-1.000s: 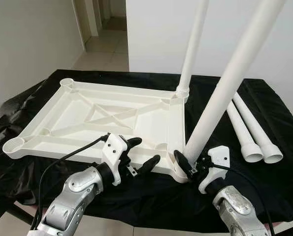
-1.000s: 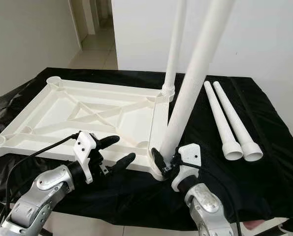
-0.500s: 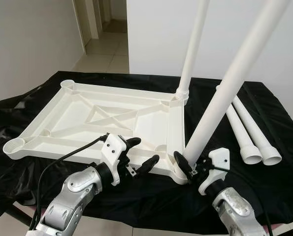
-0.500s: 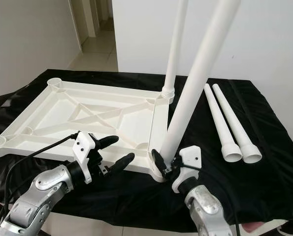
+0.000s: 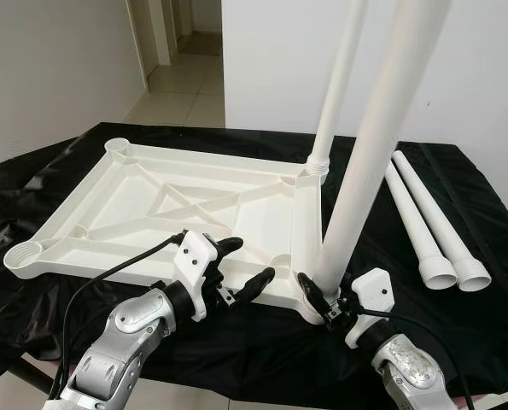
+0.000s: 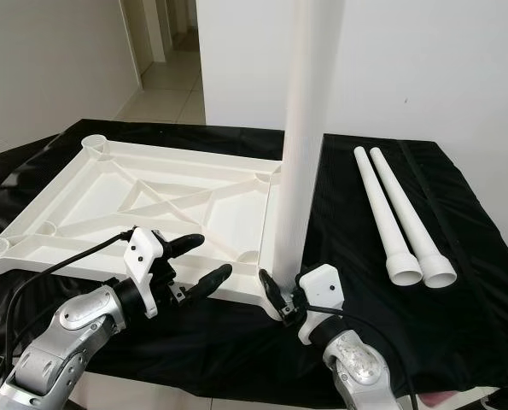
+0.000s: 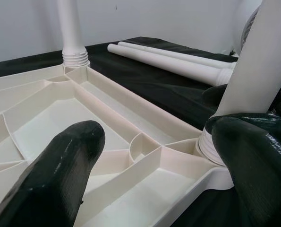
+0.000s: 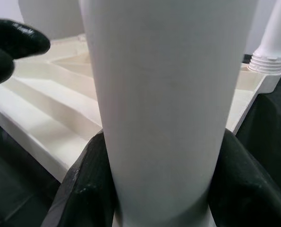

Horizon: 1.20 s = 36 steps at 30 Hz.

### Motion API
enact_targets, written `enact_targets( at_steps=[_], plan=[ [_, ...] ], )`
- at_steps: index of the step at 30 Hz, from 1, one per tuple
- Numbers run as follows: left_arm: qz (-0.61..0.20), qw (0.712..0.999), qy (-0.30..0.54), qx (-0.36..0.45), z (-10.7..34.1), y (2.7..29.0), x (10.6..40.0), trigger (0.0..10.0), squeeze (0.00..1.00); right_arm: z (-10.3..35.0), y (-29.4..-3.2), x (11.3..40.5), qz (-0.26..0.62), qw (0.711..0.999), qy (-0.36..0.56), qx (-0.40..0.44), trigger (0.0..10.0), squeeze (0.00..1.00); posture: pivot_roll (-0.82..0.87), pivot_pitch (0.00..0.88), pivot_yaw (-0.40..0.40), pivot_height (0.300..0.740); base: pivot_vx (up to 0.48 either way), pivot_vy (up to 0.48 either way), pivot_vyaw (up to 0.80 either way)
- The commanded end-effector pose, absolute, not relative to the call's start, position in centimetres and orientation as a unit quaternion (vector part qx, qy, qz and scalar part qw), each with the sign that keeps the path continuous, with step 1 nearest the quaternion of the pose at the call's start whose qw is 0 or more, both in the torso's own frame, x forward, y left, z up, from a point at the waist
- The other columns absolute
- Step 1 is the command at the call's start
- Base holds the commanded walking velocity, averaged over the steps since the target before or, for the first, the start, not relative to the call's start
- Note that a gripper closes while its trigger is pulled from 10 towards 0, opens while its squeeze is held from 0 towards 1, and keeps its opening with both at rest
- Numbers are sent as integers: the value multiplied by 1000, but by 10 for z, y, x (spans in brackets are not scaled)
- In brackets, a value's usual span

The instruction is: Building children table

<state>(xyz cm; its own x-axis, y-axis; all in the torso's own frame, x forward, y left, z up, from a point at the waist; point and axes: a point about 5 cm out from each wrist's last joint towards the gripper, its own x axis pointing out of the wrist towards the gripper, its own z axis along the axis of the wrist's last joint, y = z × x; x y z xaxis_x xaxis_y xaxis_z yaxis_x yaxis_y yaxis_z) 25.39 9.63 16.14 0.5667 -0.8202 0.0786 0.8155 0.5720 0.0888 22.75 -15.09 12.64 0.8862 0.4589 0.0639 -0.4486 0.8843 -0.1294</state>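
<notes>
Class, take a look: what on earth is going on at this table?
A robot is building a small white table. The tabletop lies upside down on a black cloth. One leg already stands in a far corner. The right gripper grips a second leg at the near corner. The left gripper hovers open nearby. Two spare legs lie aside.

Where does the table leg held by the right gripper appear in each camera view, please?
Left eye: held leg, right of centre.
Right eye, centre.
Left wrist, right edge.
Right wrist, centre, between the right gripper's fingers.
Shared landmark in all but the right eye: the standing far leg's threaded collar.
</notes>
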Motion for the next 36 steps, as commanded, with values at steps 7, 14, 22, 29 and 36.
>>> enact_targets(
  at_steps=[7,14,22,29,36],
  plan=[
    [-477,877,-57,23,166,99,254,10000,0,92,-167,230,200,979,28,-35,10000,0,17,63,44,740,0,0,0],
    [-478,876,-59,25,168,98,255,10000,0,89,-168,244,203,975,64,-61,10000,0,21,69,42,740,0,0,0],
    [-474,878,-60,23,169,99,254,10000,0,90,-168,256,236,963,98,-83,10000,0,26,74,33,740,0,0,0],
    [-471,880,-59,23,169,100,253,10000,0,95,-171,265,249,959,110,-79,10000,0,30,77,29,740,0,0,0],
    [-471,880,-60,24,170,101,253,10000,0,94,-175,267,241,961,118,-64,10000,0,30,77,29,740,0,0,0]
  ],
)
